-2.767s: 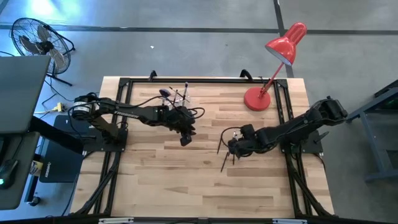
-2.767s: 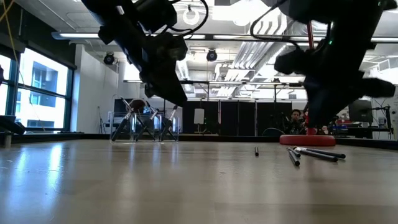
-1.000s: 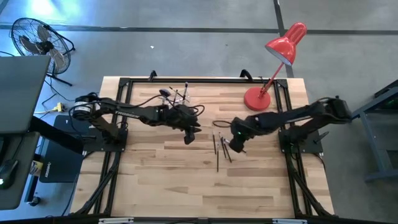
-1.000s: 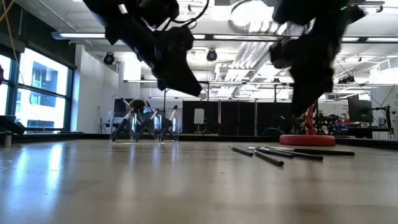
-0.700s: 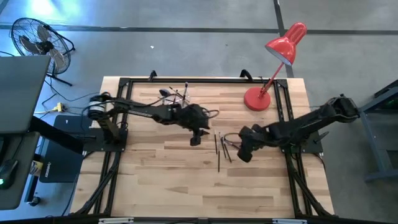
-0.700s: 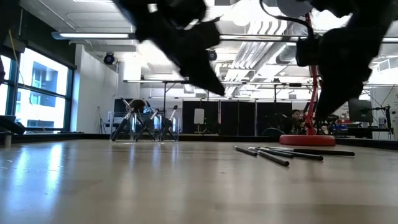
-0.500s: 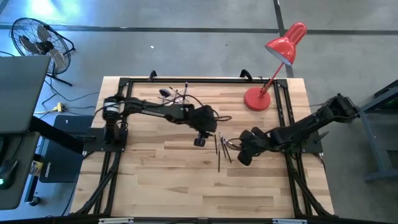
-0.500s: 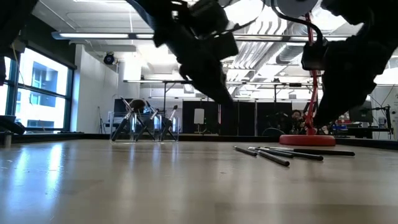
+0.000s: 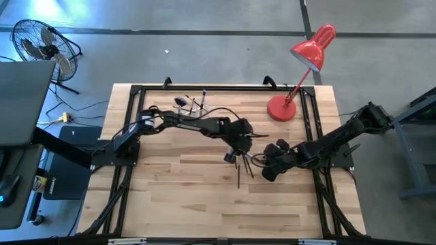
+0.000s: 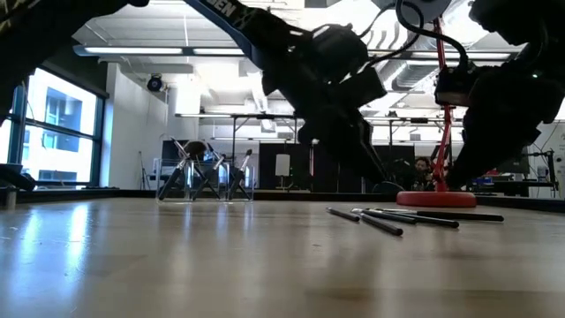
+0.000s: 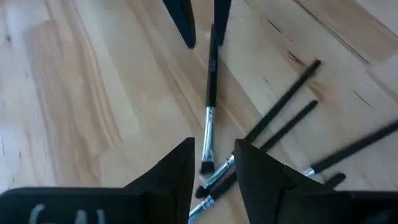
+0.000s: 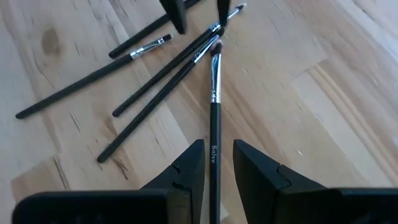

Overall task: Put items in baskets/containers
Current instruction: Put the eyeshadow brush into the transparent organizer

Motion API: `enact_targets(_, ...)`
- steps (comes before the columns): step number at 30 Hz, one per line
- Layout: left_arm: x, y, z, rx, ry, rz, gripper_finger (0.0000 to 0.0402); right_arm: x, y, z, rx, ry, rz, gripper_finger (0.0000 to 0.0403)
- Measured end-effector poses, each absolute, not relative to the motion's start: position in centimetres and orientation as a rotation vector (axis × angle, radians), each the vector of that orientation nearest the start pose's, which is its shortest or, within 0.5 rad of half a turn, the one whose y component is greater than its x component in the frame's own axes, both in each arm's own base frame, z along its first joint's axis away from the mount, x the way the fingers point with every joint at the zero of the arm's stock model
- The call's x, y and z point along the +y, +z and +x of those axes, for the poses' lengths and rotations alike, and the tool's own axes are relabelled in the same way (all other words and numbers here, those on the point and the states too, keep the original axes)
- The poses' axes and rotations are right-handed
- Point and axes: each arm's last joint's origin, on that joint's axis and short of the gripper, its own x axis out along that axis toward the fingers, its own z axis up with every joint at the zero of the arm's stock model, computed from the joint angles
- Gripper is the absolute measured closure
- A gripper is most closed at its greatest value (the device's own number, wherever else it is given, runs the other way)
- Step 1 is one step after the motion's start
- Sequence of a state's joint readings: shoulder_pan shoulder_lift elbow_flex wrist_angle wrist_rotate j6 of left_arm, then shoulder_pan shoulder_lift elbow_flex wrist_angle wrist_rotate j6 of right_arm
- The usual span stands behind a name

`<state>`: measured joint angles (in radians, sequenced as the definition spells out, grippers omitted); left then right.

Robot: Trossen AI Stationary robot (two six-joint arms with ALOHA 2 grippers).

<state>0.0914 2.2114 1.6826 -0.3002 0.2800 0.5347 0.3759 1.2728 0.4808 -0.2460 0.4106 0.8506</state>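
Slim dark-handled makeup brushes (image 9: pixel 240 165): several loose on worktop below spread, empty left end effector (image 9: pixel 231 157); right end effector (image 9: pixel 267 171) beside, likewise spread (empty). Small clear holder (image 9: pixel 193 106): partly filled.

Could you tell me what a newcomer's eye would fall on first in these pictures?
Probably the two dark arms meeting over the middle of the table, the left tool and right tool both open, either side of a loose scatter of makeup brushes. Next, the red desk lamp at the far right corner, and the small clear holder with brushes near the far edge.
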Motion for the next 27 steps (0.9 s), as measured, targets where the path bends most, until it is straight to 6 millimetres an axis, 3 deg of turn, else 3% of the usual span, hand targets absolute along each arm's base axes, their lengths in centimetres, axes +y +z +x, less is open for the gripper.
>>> enact_targets(9, 3.8, 17.9, 48.6, 0.727, -0.357, 0.448, 0.0291, 6.6, 14.4, 19.8, 0.831, -0.415, 0.408, 0.0325)
enact_targets(14, 3.8, 14.3, 48.9, 0.801, -0.378, 0.394, 0.0291, 6.6, 14.4, 19.8, 0.830, -0.415, 0.409, 0.0325)
enact_targets(18, 3.8, 13.4, 49.4, 0.791, -0.385, 0.380, 0.0291, 6.6, 14.4, 19.8, 0.825, -0.412, 0.417, 0.0325)
enact_targets(27, 3.8, 13.3, 49.2, 0.816, -0.366, 0.341, 0.0296, 6.6, 14.4, 19.8, 0.826, -0.412, 0.417, 0.0325)
